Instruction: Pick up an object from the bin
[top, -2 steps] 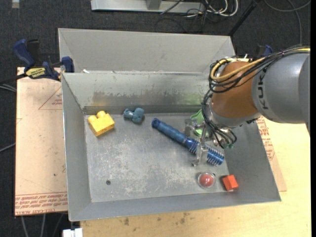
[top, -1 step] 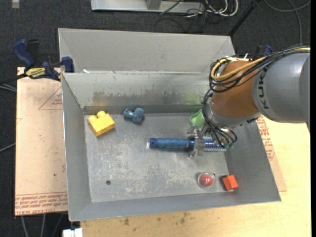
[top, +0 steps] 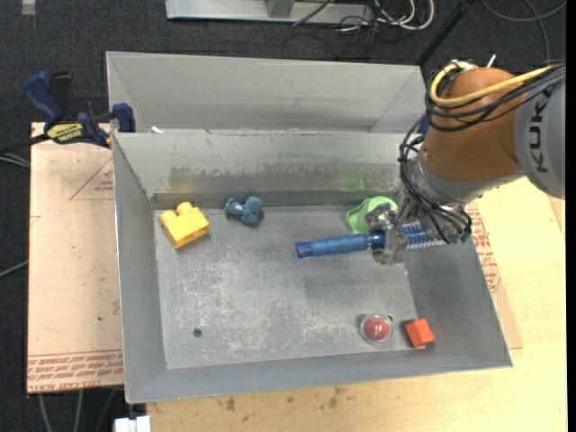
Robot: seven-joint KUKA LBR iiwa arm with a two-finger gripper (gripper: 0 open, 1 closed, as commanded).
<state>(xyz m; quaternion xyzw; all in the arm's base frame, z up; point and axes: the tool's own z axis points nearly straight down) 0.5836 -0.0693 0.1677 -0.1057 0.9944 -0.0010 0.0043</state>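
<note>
My gripper (top: 387, 241) hangs at the right side of the bin, under the orange wrist cover. Its fingers are shut on the right end of a long blue handle-shaped thing (top: 333, 246). That thing sticks out level to the left over the bin floor. Blue-and-white ribbing (top: 421, 234) shows just right of the fingers; I cannot tell whether it belongs to the blue thing. A light green crumpled thing (top: 364, 212) lies right behind the gripper by the back wall, close to the fingers.
A yellow block (top: 184, 224) and a small grey-blue lump (top: 244, 210) lie at the back left. A red ball (top: 375, 328) and an orange cube (top: 418, 333) sit near the front right wall. The arm reaches in over the right rim.
</note>
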